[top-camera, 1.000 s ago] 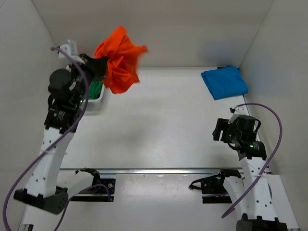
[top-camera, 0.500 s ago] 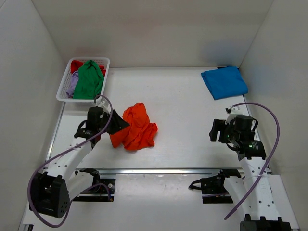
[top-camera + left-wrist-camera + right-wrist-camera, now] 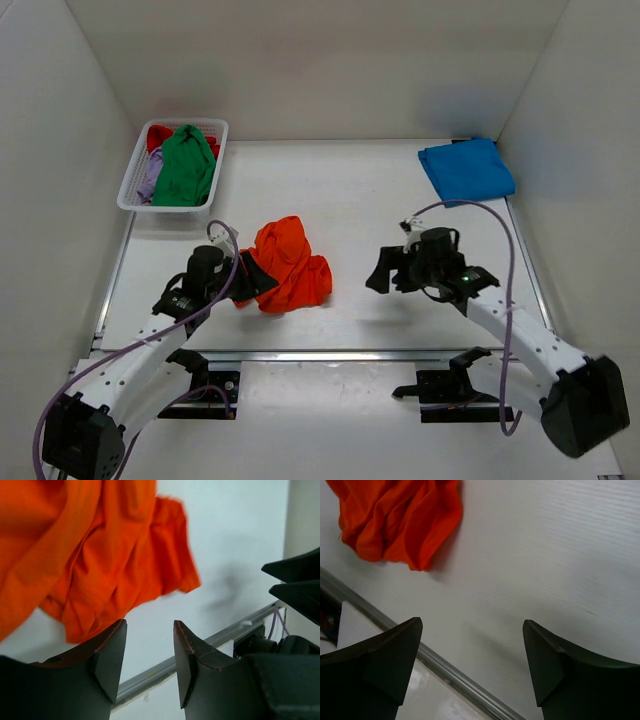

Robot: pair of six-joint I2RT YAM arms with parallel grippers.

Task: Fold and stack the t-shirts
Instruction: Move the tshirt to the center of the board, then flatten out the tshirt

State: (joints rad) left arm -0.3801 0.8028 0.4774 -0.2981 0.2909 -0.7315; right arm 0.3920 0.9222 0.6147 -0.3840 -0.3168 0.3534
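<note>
**Desk:** Where's the shirt?

**Me:** The orange t-shirt [image 3: 288, 266] lies in a crumpled heap on the tabletop [image 3: 370, 200], left of the middle and near the front rail [image 3: 350, 353]. I can't pick out a sleeve or hem from above. It's folds over folds.

**Desk:** And your claws?

**Me:** My left claw [image 3: 149, 650] sits just beside the heap on its left side. Its jaws are partly apart with nothing between them, and the cloth lies just past the tips. My right claw [image 3: 472, 645] is low over bare tabletop to the right of the shirt, near it but not touching, jaws spread wide and empty.

**Desk:** What worries you?

**Me:** Mostly a blind pinch. If I close on that bundle I'd likely catch several layers at once, and the lift would give me a twisted rope instead of a flat shirt. The two claws also face one small heap from opposite sides, so bringing them in together could knock fingers. And dragging the cloth to spread it could pull it over the rail.

**Desk:** The rest?

**Me:** The blue t-shirt [image 3: 466, 171] lies folded at the far right corner, well apart. The green t-shirt [image 3: 186, 166] tops the white basket [image 3: 135, 185] at far left, with red and lilac cloth under it.
</note>
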